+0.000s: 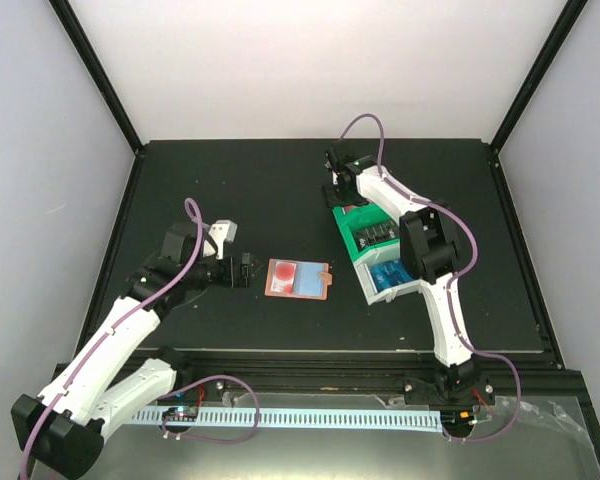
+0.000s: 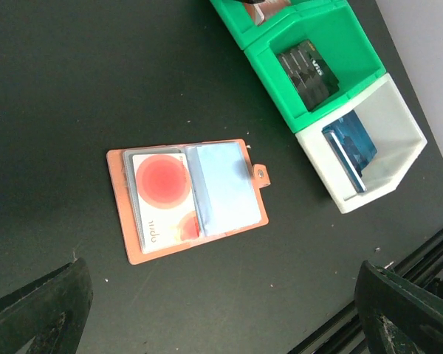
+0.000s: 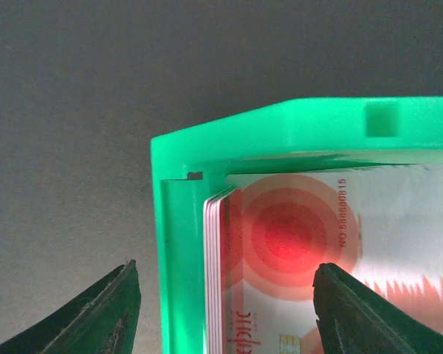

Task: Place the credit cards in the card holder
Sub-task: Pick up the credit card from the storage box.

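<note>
The salmon-orange card holder (image 2: 188,199) lies open on the black table, also seen from above (image 1: 298,278). A red-and-white credit card (image 2: 161,198) sits in its left sleeve, and the right sleeve (image 2: 225,188) looks pale blue. My left gripper (image 2: 221,324) hovers open just left of the holder (image 1: 245,270), with nothing between its fingers. My right gripper (image 3: 225,313) is open over the far green compartment (image 1: 338,190). Its fingers (image 3: 96,317) straddle the tray wall and the edge of a stack of red-and-white cards (image 3: 295,251).
The green-and-white compartment tray (image 1: 352,245) stands right of the holder. Dark cards (image 2: 308,70) lie in its middle green compartment, blue cards (image 2: 349,147) in its white one. The table's front rail (image 1: 310,355) runs just below the holder.
</note>
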You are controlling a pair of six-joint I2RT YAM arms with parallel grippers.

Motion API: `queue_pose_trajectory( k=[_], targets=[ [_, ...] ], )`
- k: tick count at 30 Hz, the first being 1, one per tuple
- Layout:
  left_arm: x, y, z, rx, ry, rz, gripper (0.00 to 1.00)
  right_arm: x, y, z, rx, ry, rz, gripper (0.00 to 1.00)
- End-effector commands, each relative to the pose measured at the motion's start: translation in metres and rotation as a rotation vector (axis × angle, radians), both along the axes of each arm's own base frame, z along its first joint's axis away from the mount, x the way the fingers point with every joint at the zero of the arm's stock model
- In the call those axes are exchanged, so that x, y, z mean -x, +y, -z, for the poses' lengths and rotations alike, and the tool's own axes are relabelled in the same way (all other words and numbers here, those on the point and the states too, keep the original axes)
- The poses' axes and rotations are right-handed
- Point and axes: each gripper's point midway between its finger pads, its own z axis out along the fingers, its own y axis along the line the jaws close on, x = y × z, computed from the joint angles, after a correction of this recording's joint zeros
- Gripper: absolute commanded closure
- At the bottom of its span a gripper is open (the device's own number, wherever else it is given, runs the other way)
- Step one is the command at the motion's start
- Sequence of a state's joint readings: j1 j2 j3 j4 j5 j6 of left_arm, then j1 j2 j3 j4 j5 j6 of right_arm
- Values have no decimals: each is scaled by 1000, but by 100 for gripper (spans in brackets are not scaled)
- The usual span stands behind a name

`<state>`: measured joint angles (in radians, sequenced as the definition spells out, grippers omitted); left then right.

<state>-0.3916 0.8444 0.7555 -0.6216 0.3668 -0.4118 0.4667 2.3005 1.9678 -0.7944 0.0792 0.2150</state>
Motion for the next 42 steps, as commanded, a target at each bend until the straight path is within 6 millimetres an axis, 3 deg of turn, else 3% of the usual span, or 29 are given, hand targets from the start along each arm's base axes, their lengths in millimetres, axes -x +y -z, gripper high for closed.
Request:
queue_pose_trajectory(
  k=[1,8,16,29,35,42],
  targets=[
    [-5,3,-1,-20,-29,-3,1,-7,3,2,11,4,3,35],
    [-7,9,-3,-43,-36,-34,1,2,17,2,-69,60,-26,39],
    [-7,10,-1,-45,-34,-40,1,5,18,-1,-80,68,-28,48],
    [-7,12,0,-48,-32,-43,1,9,20,-27,-130,22,-29,55],
    [-7,12,0,-49,-29,-45,1,10,18,-26,-124,20,-18,56],
    [-7,12,2,-50,-23,-44,1,9,17,-26,-120,15,-12,66]
  ],
)
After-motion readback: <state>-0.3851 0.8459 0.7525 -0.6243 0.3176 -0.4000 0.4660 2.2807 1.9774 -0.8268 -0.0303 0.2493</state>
